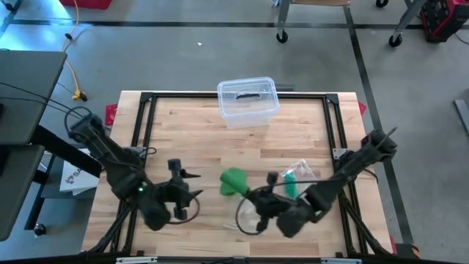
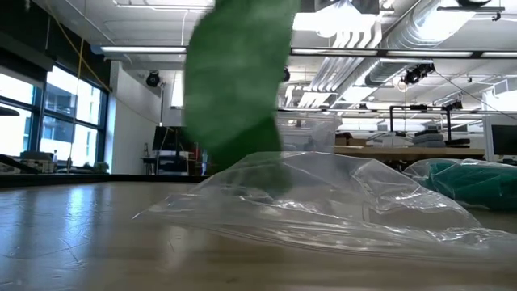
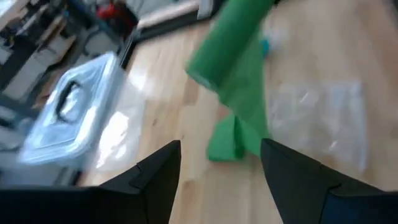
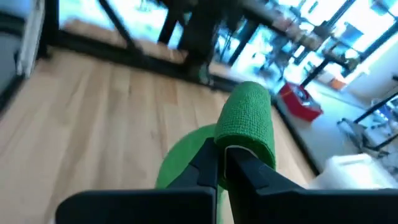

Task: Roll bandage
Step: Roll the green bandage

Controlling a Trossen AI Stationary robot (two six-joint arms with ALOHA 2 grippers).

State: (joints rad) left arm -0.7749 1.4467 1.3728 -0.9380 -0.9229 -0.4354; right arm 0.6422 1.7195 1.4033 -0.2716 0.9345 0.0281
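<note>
The green bandage [image 4: 249,121], a soft woven roll, hung roughly upright, clamped by the right gripper [image 4: 222,163], the left gripper [image 3: 221,165] spread empty.

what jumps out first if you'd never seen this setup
The bright green bandage at the table's middle front, pinched in the shut right gripper and lifted, its loose end trailing down. The left gripper hangs open just left of it. A clear lidded box sits at the far edge.

Bare tabletop [image 1: 190,139] left of the bandage [image 1: 234,181]; plastic bag [image 1: 249,214] crowds its right.
</note>
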